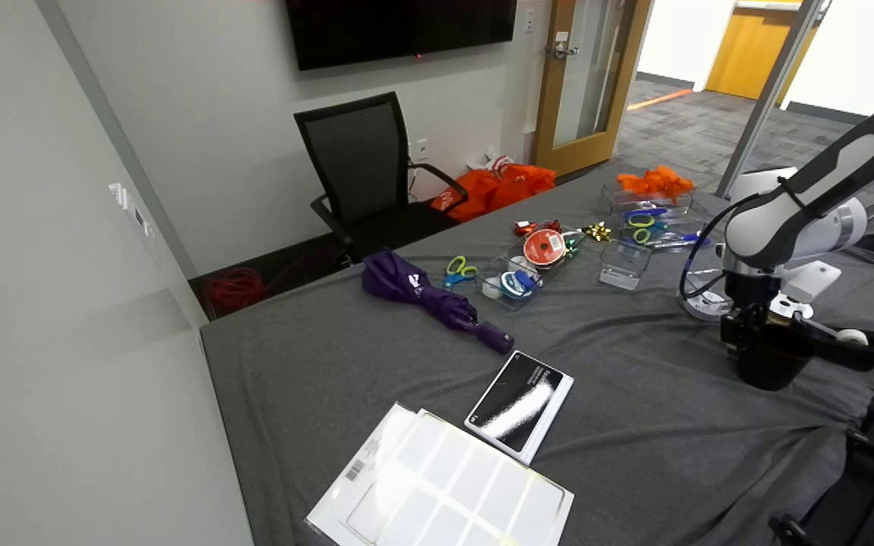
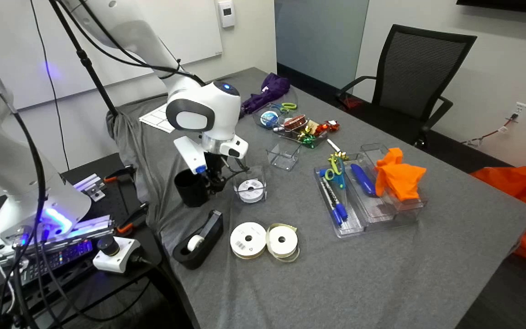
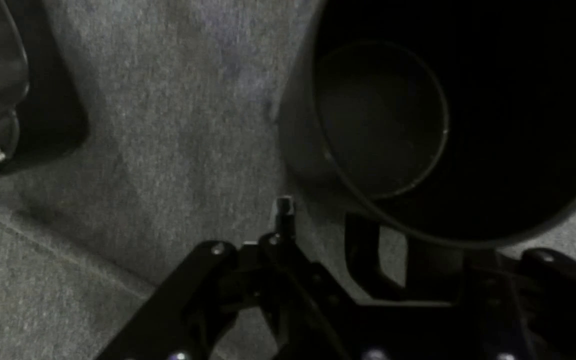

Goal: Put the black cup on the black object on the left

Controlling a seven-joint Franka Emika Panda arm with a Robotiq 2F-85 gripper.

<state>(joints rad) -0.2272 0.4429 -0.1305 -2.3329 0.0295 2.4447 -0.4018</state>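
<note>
My arm [image 2: 142, 39] is white and rounded, with a dark grey band [image 2: 192, 105] circling a paler oval [image 2: 191, 120]. Black cables [image 2: 160, 68] run along it, bound by a thin black tie [image 1: 792, 192]. A small blue light [image 2: 226, 86] sits on a dark cap [image 2: 233, 91], and a brighter blue strip [image 2: 58, 220] glows on my white base [image 2: 21, 194]. My gripper [image 3: 385, 240] itself is black, its jointed fingers [image 3: 286, 222] dotted with shiny screw heads [image 3: 217, 248].

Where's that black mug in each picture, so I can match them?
In an exterior view: the black mug is toward the right edge, below mid-height.
In an exterior view: the black mug is left of centre, below mid-height.
In the wrist view: the black mug fills the upper right.
Shared landmark: the black tape dispenser nearby, cut by the wrist view's left edge.
</note>
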